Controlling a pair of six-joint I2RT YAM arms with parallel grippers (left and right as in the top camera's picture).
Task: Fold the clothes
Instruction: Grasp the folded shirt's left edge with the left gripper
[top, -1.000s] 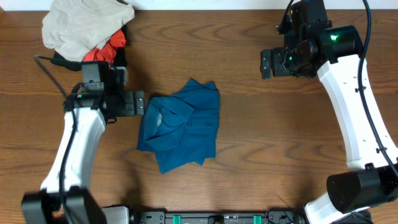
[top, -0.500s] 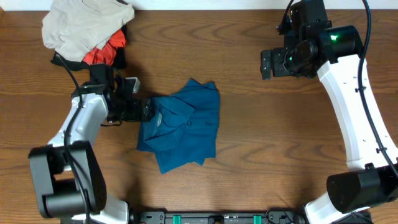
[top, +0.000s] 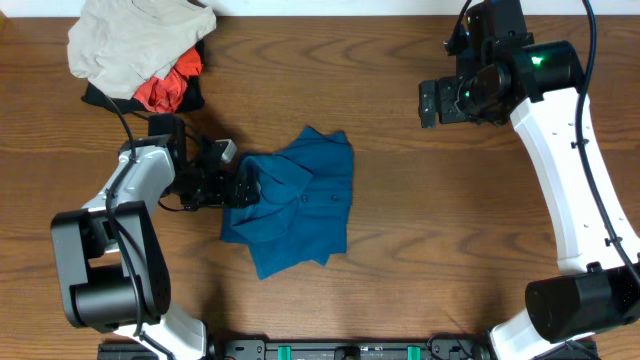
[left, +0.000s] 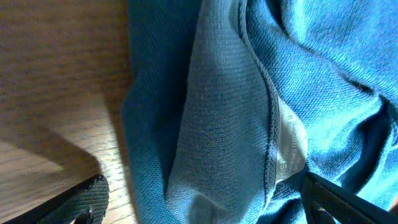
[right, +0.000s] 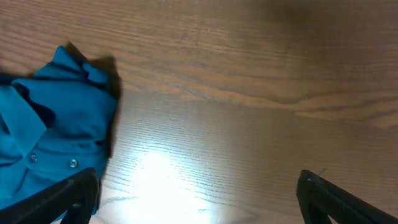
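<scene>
The teal-blue shirt (top: 295, 205) lies in a loose, crumpled heap near the middle of the wooden table (top: 420, 250). Its collar (top: 262, 190) is turned toward 9 o'clock and one corner pokes out toward 12 o'clock. The left gripper (top: 240, 186) sits at the shirt's 9 o'clock edge, over the collar area, with its jaws spread wide and released, clamping nothing. In the left wrist view the cloth fills about the right two-thirds of the frame. A collar fold runs from 12 to 6 o'clock, with a pale label (left: 289, 152) showing inside it. The two black fingertips (left: 87, 200) stand at the lower corners, one over bare wood at 7 o'clock and the other over cloth at 5 o'clock. Whether the tips touch the fabric cannot be told.

The right gripper (top: 430, 103) hangs at about 2 o'clock from the shirt, well apart from it and over bare wood. Its jaws are also spread wide with nothing between them. Its wrist camera shows the shirt's edge at 9 o'clock, with two small buttons (right: 73, 163) on it.

At 10 o'clock from the shirt, at the table's far corner, a beige-grey garment (top: 130, 40) lies heaped on an orange-red garment (top: 160, 92) and a black garment (top: 100, 97).
</scene>
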